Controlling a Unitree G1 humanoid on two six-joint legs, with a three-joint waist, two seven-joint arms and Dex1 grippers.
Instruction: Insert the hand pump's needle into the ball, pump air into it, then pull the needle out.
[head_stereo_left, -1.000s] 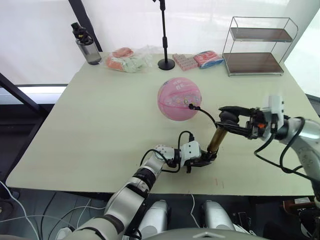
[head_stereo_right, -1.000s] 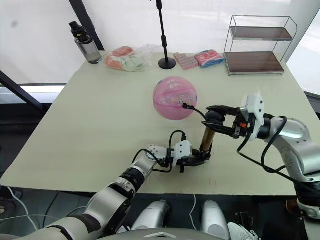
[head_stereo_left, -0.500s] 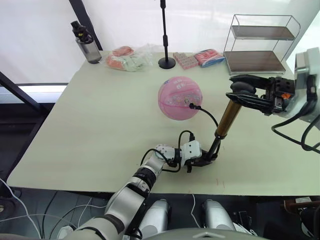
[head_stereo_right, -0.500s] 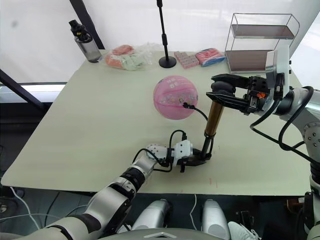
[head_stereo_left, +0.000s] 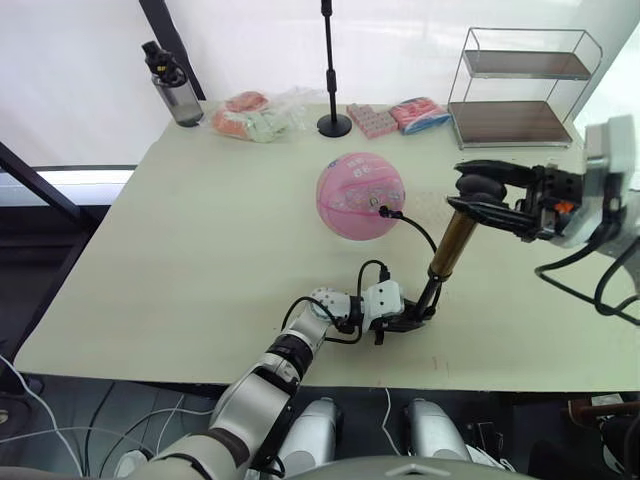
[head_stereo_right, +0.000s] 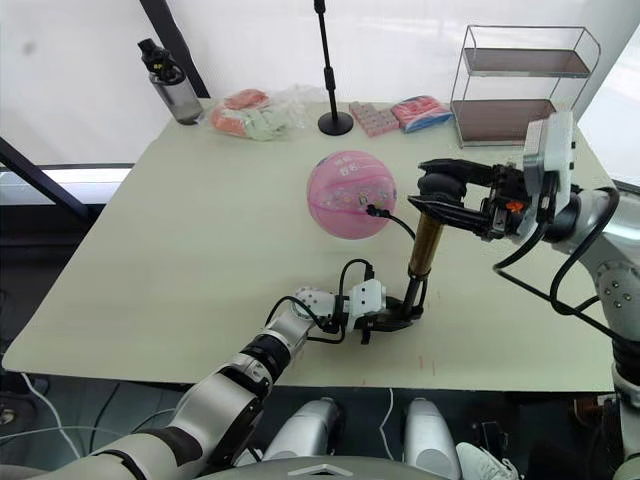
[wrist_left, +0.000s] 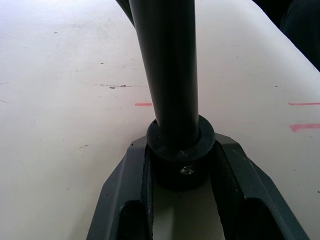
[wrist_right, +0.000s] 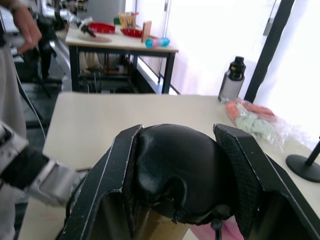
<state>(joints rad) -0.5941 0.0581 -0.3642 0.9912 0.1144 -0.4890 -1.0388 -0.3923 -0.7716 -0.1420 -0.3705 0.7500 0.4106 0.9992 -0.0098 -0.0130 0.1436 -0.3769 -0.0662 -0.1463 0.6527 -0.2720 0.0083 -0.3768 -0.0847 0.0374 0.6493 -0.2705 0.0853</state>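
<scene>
A pale table (head_stereo_left: 200, 250) is standing before bright white curtains. At its far edge are lying a bottle (head_stereo_left: 172, 88), some wrapped packets (head_stereo_left: 258, 118), a black stand (head_stereo_left: 331, 126) and a wire shelf (head_stereo_left: 520, 90).

The ball (head_stereo_left: 360, 197) is resting near the middle of the table. The pump (head_stereo_left: 450, 243) is standing tilted, just to the right of the ball, with its foot on the table near the front edge. Its hose (head_stereo_left: 418, 229) is running in a curve from the pump to the ball's right side, where the black fitting is touching the ball; the needle itself is too thin to make out here.

The left gripper (head_stereo_left: 408, 322) is lying low on the table and is clamping the black foot of the pump. The left wrist view is showing this closely: both fingers (wrist_left: 125, 190) are pressing on the round black base (wrist_left: 181, 150), which the head views are showing only small. The black rod is rising out of this picture, cut off at the top.

The right gripper (head_stereo_right: 440, 195) is grasping the black handle (head_stereo_right: 437, 187) at the top of the pump, raised above the table. In the right wrist view the handle (wrist_right: 180, 170) is sitting tight between the two fingers (wrist_right: 107, 185), and a bit of pink ball is peeking out below it. This view is also showing another table far behind, and a person's hand (wrist_right: 27, 27) at the edge, cut off.
</scene>
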